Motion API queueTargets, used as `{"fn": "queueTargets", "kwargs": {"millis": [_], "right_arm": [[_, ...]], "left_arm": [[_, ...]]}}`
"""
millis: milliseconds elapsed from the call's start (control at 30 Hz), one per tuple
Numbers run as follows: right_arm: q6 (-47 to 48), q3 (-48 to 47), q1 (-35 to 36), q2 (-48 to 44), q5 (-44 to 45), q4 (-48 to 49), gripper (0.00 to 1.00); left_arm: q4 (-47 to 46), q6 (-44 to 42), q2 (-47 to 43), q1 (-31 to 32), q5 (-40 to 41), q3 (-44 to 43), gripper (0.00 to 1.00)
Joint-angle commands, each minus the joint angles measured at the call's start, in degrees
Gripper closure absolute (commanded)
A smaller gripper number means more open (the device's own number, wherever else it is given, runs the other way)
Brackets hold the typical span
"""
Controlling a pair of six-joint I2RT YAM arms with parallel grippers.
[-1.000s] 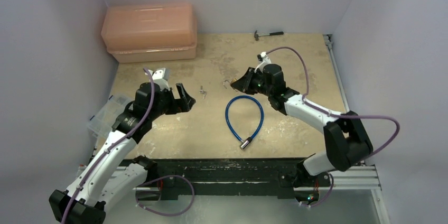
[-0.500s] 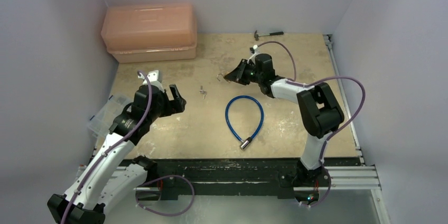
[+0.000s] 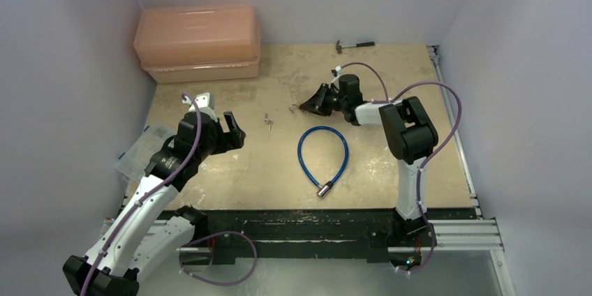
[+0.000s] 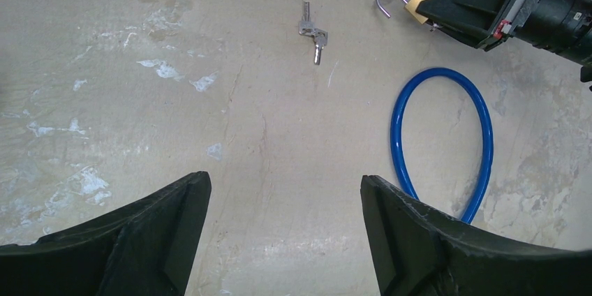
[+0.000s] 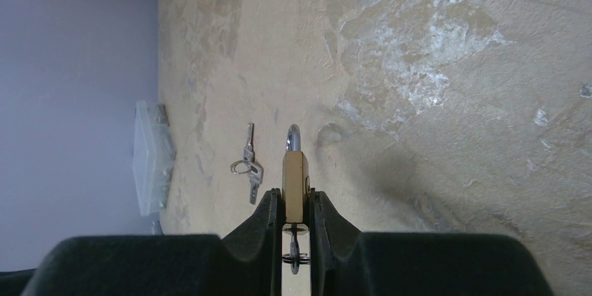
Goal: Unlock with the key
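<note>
The brass padlock (image 5: 294, 177) is clamped between my right gripper's (image 5: 294, 195) fingers, held low over the table with its silver shackle (image 4: 386, 1) swung open like a hook. A small key with a ring (image 5: 294, 248) hangs from the padlock's base between the fingers. A bunch of tiny silvery keys (image 3: 267, 121) lies flat on the table left of the padlock, also seen in the left wrist view (image 4: 312, 31) and the right wrist view (image 5: 248, 163). My left gripper (image 4: 286, 184) is open and empty, above the table, well short of the key bunch.
A blue cable loop (image 3: 322, 153) with a silver cylindrical end (image 3: 324, 189) lies near the middle. An orange toolbox (image 3: 199, 43) stands at the back left, a small hammer (image 3: 354, 45) at the back edge, and a clear plastic box (image 3: 139, 153) at the left edge.
The right arm has folded upright, its elbow swinging in from the lower right, while the gripper kept the padlock near the same spot. The left gripper pulled back slightly to the left.
</note>
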State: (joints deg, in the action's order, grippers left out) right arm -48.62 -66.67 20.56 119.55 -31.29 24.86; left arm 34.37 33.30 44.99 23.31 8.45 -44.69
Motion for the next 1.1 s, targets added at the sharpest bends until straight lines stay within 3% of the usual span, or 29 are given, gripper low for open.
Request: {"fn": "queueTargets", "kwargs": {"millis": [0, 100, 200, 400, 700, 1067], "right_arm": [[-0.9, -2.8, -0.3, -0.7, -2.9, 4.7, 0.88], [-0.8, -2.7, -0.6, -0.4, -2.8, 4.4, 0.79], [-0.8, -2.6, -1.1, -0.2, -2.7, 3.8, 0.62], [0.8, -2.5, -1.8, -0.8, -1.3, 1.0, 0.42], [6.1, -0.9, -4.2, -7.9, 3.4, -7.7, 0.34], [16.9, 4.3, -4.0, -26.7, 15.9, -24.1, 0.33]], "left_arm": [[-2.0, -1.3, 0.1, -0.1, 0.5, -0.8, 0.17], [-1.9, -1.4, 0.0, -0.1, 0.5, -0.8, 0.17], [-1.9, -1.5, -0.1, -0.1, 0.4, -0.8, 0.17], [-2.0, -1.8, -0.2, -0.1, 0.1, -0.8, 0.17], [-2.1, -2.4, -0.9, -0.1, 0.0, -0.8, 0.17], [-2.4, -2.9, -2.4, -0.2, 0.6, -0.7, 0.17]]}}
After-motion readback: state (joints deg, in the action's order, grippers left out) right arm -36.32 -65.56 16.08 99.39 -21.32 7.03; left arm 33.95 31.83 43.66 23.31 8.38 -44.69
